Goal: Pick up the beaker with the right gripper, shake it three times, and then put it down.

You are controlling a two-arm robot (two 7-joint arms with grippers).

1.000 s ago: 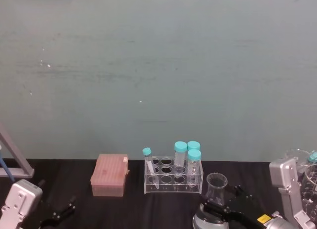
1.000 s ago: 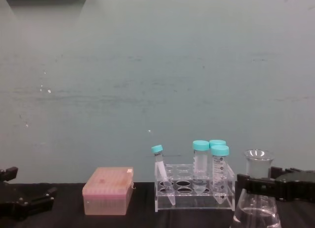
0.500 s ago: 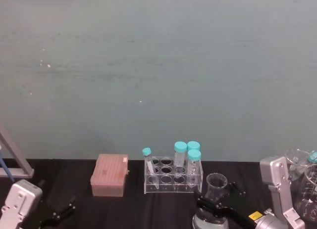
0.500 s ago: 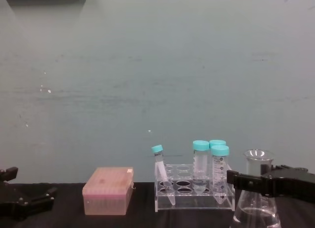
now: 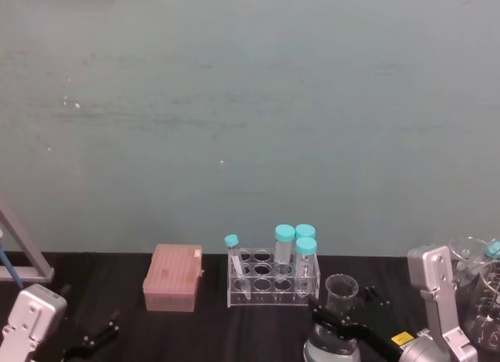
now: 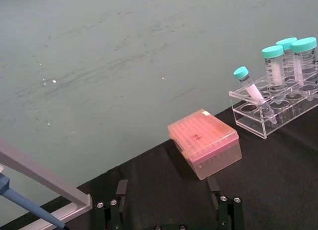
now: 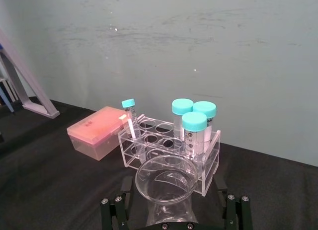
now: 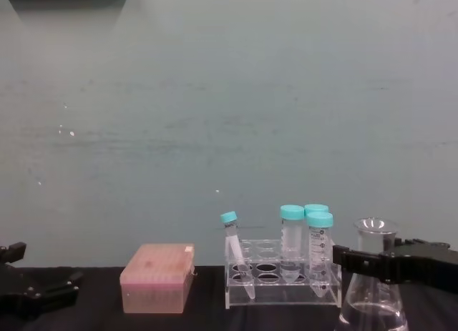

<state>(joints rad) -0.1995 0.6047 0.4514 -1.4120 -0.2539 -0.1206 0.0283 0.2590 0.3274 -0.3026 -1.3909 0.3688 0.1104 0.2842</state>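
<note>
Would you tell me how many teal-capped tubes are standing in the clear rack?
4. One thin tube leans at the rack's left end; three wider tubes stand together at its right end. None appears hidden.

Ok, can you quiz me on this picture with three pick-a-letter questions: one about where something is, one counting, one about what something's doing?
1. Where is the pink box from the tube rack? A) left B) right C) on top
2. How many teal caps are in the rack? A) two B) four C) six
3. The right gripper is: A) open around the beaker neck B) shut on a tube C) holding the box
Answers: 1 A, the box lies left of the rack. 2 B, four caps stand there. 3 A, gaps show beside the neck. The left gripper sits idle at the left.
</note>
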